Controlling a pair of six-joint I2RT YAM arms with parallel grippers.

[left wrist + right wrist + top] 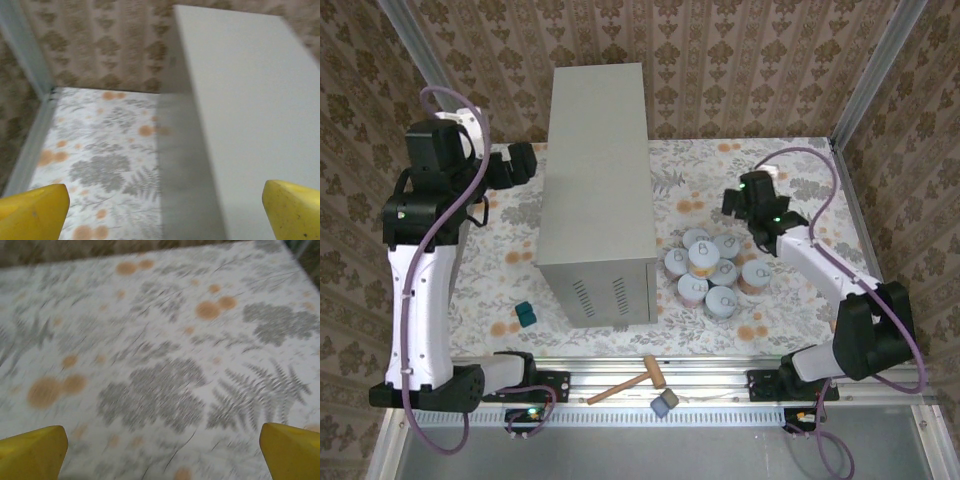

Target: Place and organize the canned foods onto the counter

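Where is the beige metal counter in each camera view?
Top external: counter stands centre-left, cans at its right.
Left wrist: counter takes the right half, top and side.
Right wrist: camera faces the floral floor.
Shared landmark: that floral floor.

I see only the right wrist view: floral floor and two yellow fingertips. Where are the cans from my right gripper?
Observer: The cans cluster on the floor beside the counter, nearer the right gripper than the right arm's base.
Operator: Is any can on the counter?
Observer: None; all eight stand on the floor.
Operator: And the left gripper?
Observer: Open, hovering left of the counter.
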